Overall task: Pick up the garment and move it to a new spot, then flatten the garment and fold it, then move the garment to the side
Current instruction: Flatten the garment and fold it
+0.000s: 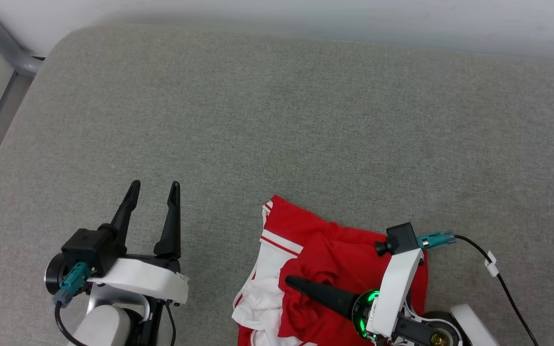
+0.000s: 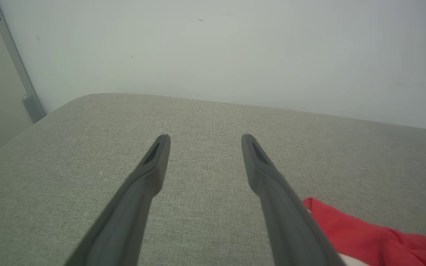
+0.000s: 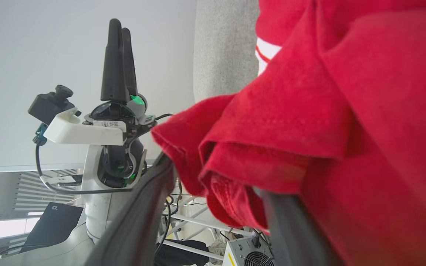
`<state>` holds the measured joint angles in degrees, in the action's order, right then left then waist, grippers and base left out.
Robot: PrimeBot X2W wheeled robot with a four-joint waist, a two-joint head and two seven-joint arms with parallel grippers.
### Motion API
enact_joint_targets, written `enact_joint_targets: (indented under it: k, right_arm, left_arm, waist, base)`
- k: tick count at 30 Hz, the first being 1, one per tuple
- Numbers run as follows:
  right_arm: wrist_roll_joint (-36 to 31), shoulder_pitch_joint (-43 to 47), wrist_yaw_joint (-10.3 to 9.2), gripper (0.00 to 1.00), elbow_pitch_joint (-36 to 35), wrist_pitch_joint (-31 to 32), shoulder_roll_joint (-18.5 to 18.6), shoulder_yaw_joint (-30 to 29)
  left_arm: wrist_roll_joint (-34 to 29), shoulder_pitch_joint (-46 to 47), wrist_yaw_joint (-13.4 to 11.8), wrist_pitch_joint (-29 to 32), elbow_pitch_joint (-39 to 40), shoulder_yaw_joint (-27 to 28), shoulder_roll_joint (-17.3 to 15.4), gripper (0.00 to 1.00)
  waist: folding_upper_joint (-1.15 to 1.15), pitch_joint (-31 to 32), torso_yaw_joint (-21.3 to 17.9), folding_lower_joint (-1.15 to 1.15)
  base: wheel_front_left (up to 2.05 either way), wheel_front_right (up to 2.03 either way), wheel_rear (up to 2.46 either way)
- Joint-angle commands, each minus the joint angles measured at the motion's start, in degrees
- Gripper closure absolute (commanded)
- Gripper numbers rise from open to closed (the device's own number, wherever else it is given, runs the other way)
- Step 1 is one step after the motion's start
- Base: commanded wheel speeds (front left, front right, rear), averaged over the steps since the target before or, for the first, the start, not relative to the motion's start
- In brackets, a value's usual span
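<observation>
At the near right edge of the surface (image 1: 277, 120), the right claw (image 1: 295, 284) lies over the garment (image 1: 339, 250), pointing toward the robot's left. In the head view one dark finger (image 1: 320, 294) shows on top of the red cloth, and the other is hidden by the folds. In the right wrist view the two fingers stand well apart. A bunched red fold lies loose between them and drapes over one of them, so the claw is spread, not clamped.

The garment is a crumpled heap, red with a white sleeve and red-white striped trim turned up on its left side. It rests on the grey cloth-covered surface and is partly cut off by the bottom of the head view.

Well apart to the left, the left claw (image 1: 156, 183) is spread wide and empty over bare grey cloth, its fingers pointing toward the far wall (image 2: 213, 48). A black cable (image 1: 508, 292) trails from the right wrist camera.
</observation>
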<state>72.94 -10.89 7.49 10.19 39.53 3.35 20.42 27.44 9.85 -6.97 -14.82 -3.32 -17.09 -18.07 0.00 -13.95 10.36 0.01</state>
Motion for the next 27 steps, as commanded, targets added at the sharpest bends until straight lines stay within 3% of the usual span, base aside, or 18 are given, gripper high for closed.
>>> enact_joint_targets:
  k: [1,8,12,15,20,27]
  right_arm:
    - [0.0,-0.8,-0.01,0.00,0.3,-0.6,0.5,0.4]
    - [-1.8,-2.4,-0.01,0.00,-3.7,-6.4,3.4,4.4]
    - [-7.7,-3.6,-0.01,0.00,-6.6,-12.3,7.2,7.5]
    - [-15.6,-3.9,-0.01,0.00,-6.7,-21.0,10.2,7.0]
    - [-29.8,-1.5,-0.01,0.00,-3.4,-32.1,11.4,-0.8]
    - [-48.5,3.8,-0.01,0.00,-5.5,-40.6,6.7,-17.4]
  left_arm:
    - [-0.3,0.8,0.3,-0.3,-0.2,0.3,0.2,0.00]
    - [-1.2,0.3,1.0,-0.4,-1.3,1.2,0.6,0.00]
    - [-1.5,-0.6,1.1,-0.5,-1.6,1.6,0.4,0.00]
    - [-1.8,-1.6,0.7,-0.4,-2.1,1.9,-0.1,0.00]
    - [-1.9,-2.8,-0.5,0.1,-2.2,2.1,-0.6,0.00]
    - [-2.0,-5.0,-1.2,0.2,-1.4,2.5,-1.5,0.00]
  waist:
    - [0.00,-0.1,-0.2,-0.01]
    - [0.00,1.6,-1.7,-0.01]
    - [0.00,3.4,-3.1,-0.01]
    - [0.00,5.3,-4.4,-0.01]
    - [0.00,7.5,-6.1,-0.01]
    - [0.00,10.1,-8.1,-0.01]
  base:
    - [0.00,0.00,0.00]
    - [0.00,0.00,0.00]
    - [0.00,0.00,0.00]
    - [0.00,0.00,0.00]
    - [0.00,0.00,0.00]
    - [0.00,0.00,0.00]
